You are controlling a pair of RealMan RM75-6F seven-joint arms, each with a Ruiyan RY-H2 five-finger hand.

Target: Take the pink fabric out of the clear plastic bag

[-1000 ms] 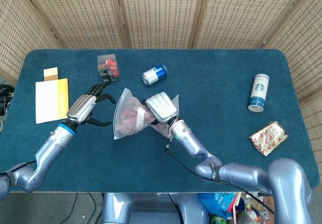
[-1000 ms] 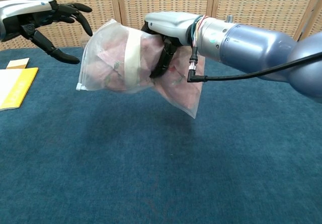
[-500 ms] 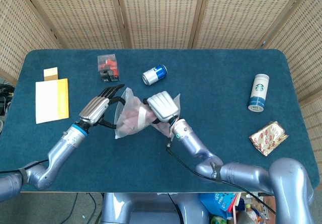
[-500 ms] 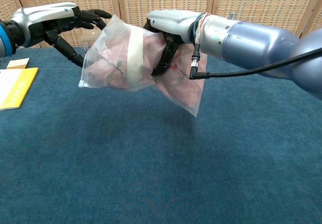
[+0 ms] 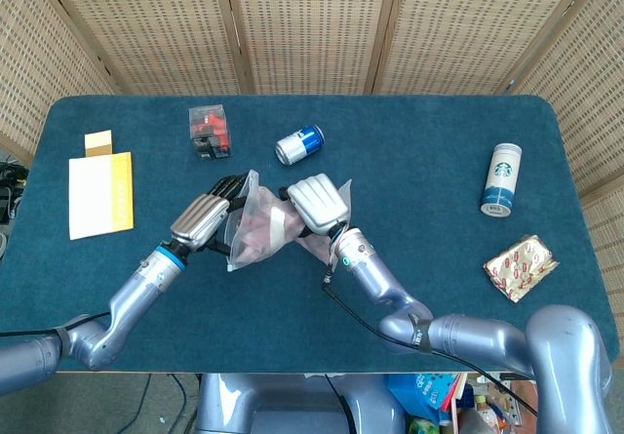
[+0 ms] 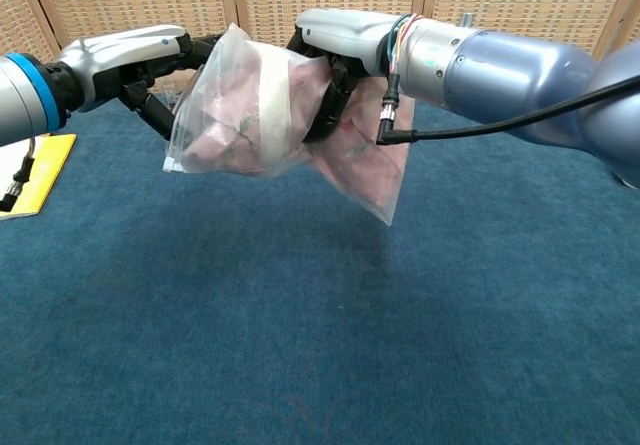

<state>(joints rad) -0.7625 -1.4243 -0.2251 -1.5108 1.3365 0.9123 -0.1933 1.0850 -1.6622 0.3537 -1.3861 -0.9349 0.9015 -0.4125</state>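
Crumpled pink fabric [image 6: 232, 115] lies inside the clear plastic bag [image 6: 262, 105], raised above the blue tabletop [image 5: 429, 219]. Right hand [image 5: 314, 203] grips the bag's 3 o'clock side; left hand [image 5: 207, 219], fingers apart, touches its 9 o'clock end, empty.

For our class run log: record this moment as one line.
right hand: holds clear plastic bag aloft | left hand: at bag's end | pink fabric: inside bag

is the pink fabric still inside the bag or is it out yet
Inside. The pink fabric shows through the clear bag, which the right hand holds off the table; none hangs outside it.
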